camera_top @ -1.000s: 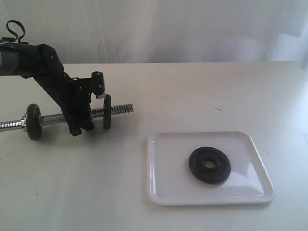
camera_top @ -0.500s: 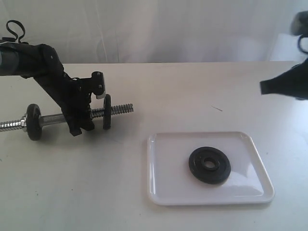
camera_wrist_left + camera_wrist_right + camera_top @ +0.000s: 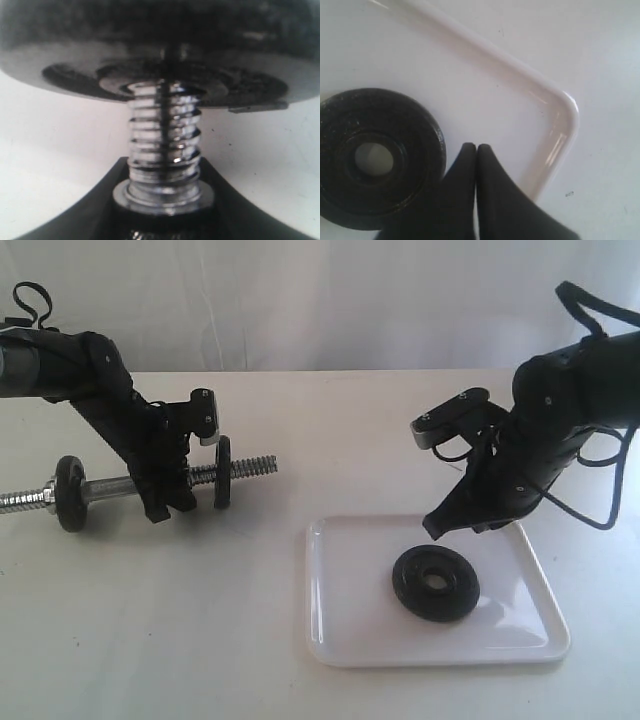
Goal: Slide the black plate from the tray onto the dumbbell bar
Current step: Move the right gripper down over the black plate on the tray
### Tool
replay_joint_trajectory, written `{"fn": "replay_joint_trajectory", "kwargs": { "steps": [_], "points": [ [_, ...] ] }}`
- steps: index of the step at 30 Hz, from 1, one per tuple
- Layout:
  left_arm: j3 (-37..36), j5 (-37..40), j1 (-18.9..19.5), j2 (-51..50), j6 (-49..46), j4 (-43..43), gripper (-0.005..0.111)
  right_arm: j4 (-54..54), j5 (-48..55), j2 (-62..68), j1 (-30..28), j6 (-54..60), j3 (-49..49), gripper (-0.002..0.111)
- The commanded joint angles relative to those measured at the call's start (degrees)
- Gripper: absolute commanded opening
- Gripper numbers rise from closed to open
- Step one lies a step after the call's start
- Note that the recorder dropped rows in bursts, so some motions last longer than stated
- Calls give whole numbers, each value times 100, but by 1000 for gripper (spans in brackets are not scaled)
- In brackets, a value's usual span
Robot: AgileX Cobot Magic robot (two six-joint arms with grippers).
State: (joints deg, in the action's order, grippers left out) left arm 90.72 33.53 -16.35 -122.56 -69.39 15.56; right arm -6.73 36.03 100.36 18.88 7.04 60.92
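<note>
1. Black plate (image 3: 435, 583) lies flat in the one white tray (image 3: 330, 645).
2. Pale table (image 3: 350, 410); white curtain (image 3: 320, 300) behind.
3. One bar (image 3: 255, 465) carries two more discs (image 3: 223, 472); the left claw (image 3: 170, 502) clamps it between them.
4. Right claw (image 3: 433, 531), fingers pressed together and empty, hangs beside the plate.

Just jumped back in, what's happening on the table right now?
The left tool is clamped on the dumbbell bar, between two black discs already on it, with the bar's free threaded end pointing toward the tray. The black plate lies flat in the tray, not yet picked up. The right tool is shut and hangs over the tray beside the plate's edge; whether it touches the plate is unclear.
</note>
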Motion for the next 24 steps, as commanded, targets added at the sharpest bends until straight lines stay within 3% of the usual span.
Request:
{"fn": "replay_joint_trajectory", "kwargs": {
  "steps": [1, 4, 6, 7, 24],
  "points": [
    [-7, 122, -40, 34, 50, 350, 0, -63, -90, 10, 10, 28, 32, 14],
    [-7, 120, -40, 34, 60, 350, 0, -40, 27, 10, 10, 28, 32, 60],
    [-7, 120, -40, 34, 60, 350, 0, -40, 173, 23, 10, 39, 32, 97],
    [-7, 120, -40, 34, 60, 350, 0, -32, 237, 57, 22, 52, 32, 105],
    [-7, 120, -40, 34, 60, 371, 0, 837, 349, 570, 670, 384, 59, 104]
  ]
}}
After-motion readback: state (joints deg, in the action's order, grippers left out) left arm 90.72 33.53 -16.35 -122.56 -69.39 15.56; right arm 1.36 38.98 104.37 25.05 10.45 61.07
